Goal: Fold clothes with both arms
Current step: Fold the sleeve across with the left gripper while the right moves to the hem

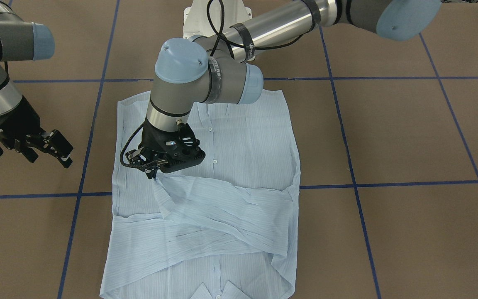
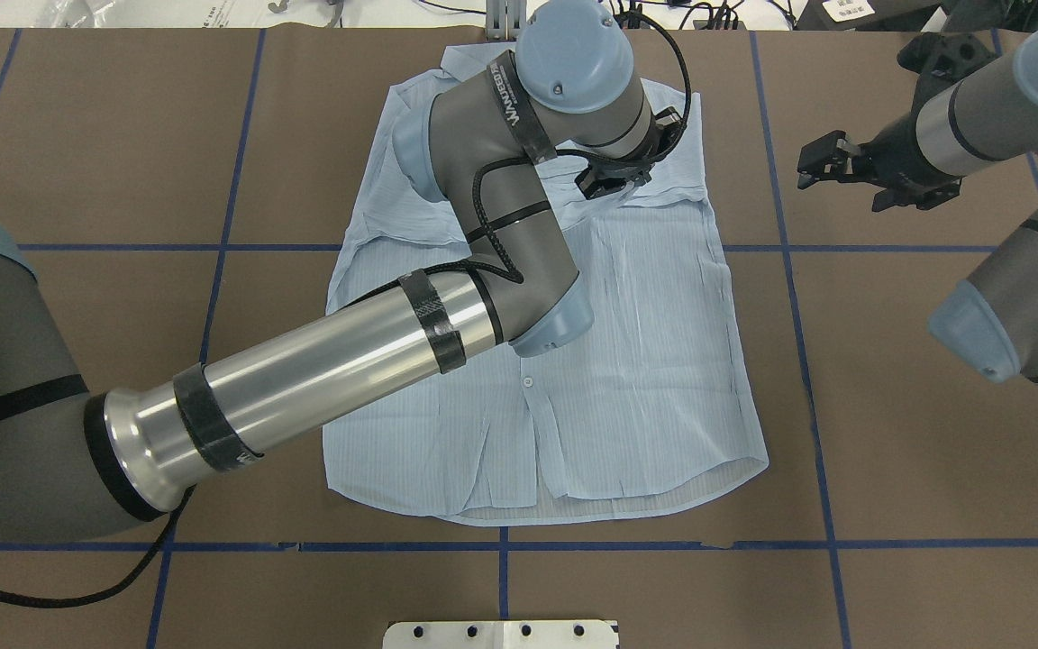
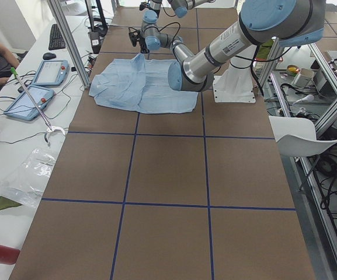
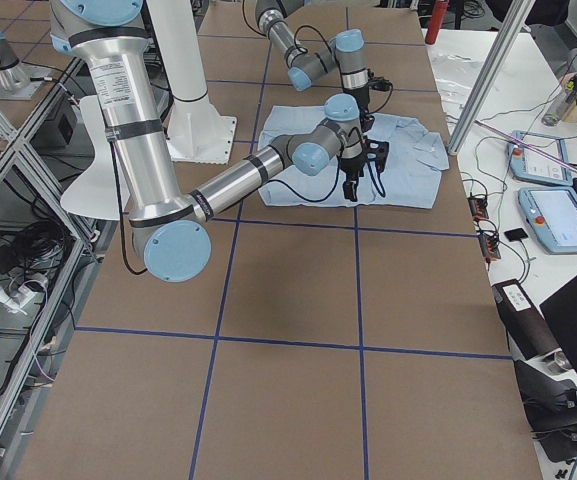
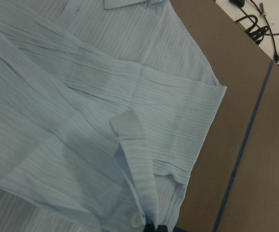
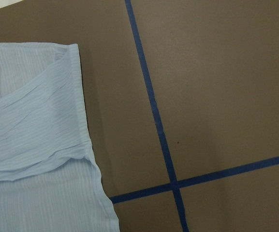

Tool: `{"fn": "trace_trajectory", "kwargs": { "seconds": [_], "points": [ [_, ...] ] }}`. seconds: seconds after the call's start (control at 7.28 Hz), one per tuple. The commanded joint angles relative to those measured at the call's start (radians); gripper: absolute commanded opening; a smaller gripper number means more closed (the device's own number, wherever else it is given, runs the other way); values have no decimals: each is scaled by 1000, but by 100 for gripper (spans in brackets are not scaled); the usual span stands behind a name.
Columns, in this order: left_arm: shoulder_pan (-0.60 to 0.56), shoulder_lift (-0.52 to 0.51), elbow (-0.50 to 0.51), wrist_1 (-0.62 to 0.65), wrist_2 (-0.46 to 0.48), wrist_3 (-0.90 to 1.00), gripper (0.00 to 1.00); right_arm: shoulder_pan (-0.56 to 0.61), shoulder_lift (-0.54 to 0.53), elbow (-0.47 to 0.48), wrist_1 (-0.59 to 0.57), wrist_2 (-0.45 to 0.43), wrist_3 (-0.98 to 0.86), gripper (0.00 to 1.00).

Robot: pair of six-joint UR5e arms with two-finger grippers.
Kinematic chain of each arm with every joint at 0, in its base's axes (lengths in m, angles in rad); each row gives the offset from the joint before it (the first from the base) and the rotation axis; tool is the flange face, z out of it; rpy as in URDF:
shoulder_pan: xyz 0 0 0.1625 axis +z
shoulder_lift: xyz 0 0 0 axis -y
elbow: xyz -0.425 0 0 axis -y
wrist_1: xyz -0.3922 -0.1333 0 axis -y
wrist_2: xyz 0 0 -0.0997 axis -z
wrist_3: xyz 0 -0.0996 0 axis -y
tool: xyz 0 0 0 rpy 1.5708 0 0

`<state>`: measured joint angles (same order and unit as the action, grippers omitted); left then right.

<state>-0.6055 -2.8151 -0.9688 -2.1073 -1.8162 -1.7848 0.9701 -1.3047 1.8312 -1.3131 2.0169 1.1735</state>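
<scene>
Item: shirt (image 1: 243, 149), pale blue, finely striped, white buttons down the front. Lies flat, front up, in the middle of the brown tabletop (image 1: 409, 133), collar (image 1: 222, 290) at the edge away from the robot and hem toward it. Both sleeves are folded across the chest.

Left arm (image 2: 348, 351): reaches across the shirt. The left tool (image 1: 152, 172) is pinched closed on one sleeve's cuff (image 5: 134, 145), which lifts slightly off the fabric.

Right tool (image 1: 54, 151): fingers spread, holding nothing, above bare tabletop beside the shirt and apart from it.

Tabletop marking: blue tape lines (image 1: 388, 183) in a grid.
</scene>
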Motion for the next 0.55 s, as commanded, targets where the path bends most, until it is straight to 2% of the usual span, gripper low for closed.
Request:
{"fn": "trace_trajectory", "kwargs": {
  "seconds": [0.0,0.14,0.41],
  "points": [
    [16,-6,13,-3,37,2,71,-2,-1,-6,0,-3,5,100],
    [16,-7,0,-3,37,1,93,-4,-1,-4,0,-3,15,100],
    [13,2,-126,60,28,-7,95,-23,1,17,2,-1,56,100]
  ]
}}
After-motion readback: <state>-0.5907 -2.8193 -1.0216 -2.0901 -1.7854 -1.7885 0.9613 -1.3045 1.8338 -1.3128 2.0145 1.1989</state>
